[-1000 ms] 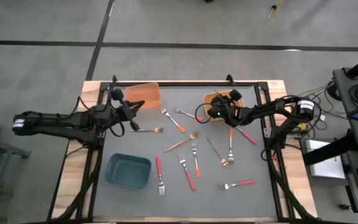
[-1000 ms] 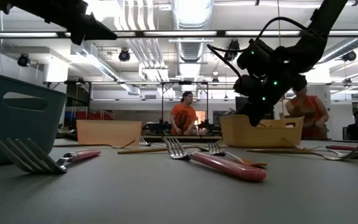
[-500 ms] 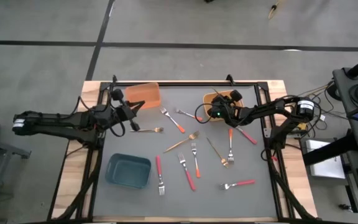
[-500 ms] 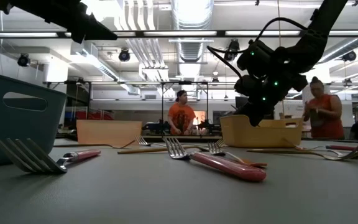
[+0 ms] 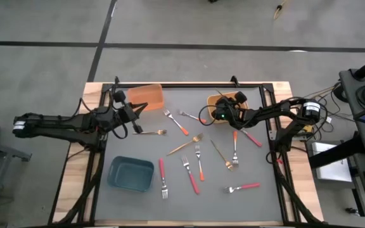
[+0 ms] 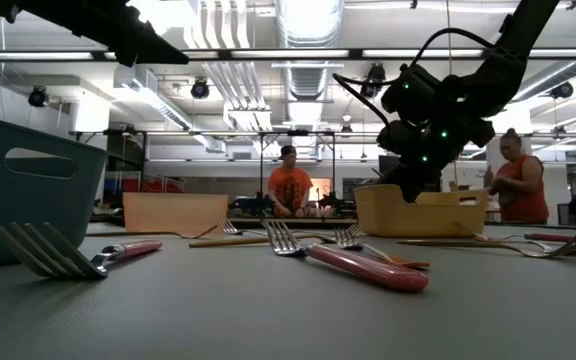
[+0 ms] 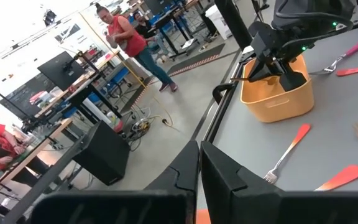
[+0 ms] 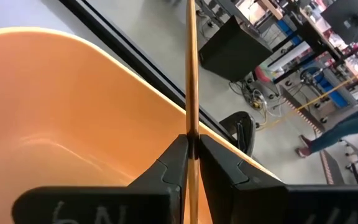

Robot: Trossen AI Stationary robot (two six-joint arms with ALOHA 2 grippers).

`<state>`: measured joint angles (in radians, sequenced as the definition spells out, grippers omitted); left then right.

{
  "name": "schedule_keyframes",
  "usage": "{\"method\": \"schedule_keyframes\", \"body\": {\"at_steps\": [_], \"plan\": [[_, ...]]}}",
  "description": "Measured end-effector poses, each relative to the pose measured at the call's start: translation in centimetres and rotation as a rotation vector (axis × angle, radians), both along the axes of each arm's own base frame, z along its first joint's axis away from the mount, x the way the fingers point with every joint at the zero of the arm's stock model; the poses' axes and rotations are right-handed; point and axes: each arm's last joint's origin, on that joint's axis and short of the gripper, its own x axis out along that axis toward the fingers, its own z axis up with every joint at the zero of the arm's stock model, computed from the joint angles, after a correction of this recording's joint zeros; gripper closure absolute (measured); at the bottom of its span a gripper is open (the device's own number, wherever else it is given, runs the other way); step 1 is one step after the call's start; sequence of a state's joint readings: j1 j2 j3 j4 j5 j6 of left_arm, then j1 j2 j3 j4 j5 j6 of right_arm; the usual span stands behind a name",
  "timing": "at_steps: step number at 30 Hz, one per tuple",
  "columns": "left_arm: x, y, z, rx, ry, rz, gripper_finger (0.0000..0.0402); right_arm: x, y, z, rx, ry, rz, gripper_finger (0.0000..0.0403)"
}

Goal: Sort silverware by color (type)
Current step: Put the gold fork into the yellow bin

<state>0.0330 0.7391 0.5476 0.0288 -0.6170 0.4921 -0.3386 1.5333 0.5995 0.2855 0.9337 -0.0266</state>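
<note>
Gold fork point(image 8: 191, 68) pinched in right end effector point(image 5: 222, 114) above yellow-orange bin point(image 5: 240, 101); left end effector point(image 5: 134, 118) clenched.

We lose the gold fork point(image 8: 191, 74) at both ends — its tines and tip are cut off. The teal bin point(image 6: 28, 185) runs off-frame too

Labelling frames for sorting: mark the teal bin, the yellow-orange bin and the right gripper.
teal bin point(image 5: 130, 174), high view, its floor.
yellow-orange bin point(image 6: 436, 215), low view, its front wall.
right gripper point(image 8: 191, 144), right wrist view, between fingertips.
</note>
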Motion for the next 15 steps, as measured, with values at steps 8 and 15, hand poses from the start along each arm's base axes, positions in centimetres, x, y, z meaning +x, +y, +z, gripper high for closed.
{"method": "schedule_keyframes", "body": {"at_steps": [8,15], "plan": [[0.00,0.00,0.00,-0.003,-0.002,0.001,0.0402,-0.01,0.00,0.00,0.002,-0.010,-0.005,0.0374],[0.00,0.00,0.00,-0.003,-0.002,0.001,0.0402,-0.02,0.01,-0.02,0.000,0.012,0.004,0.0374]]}}
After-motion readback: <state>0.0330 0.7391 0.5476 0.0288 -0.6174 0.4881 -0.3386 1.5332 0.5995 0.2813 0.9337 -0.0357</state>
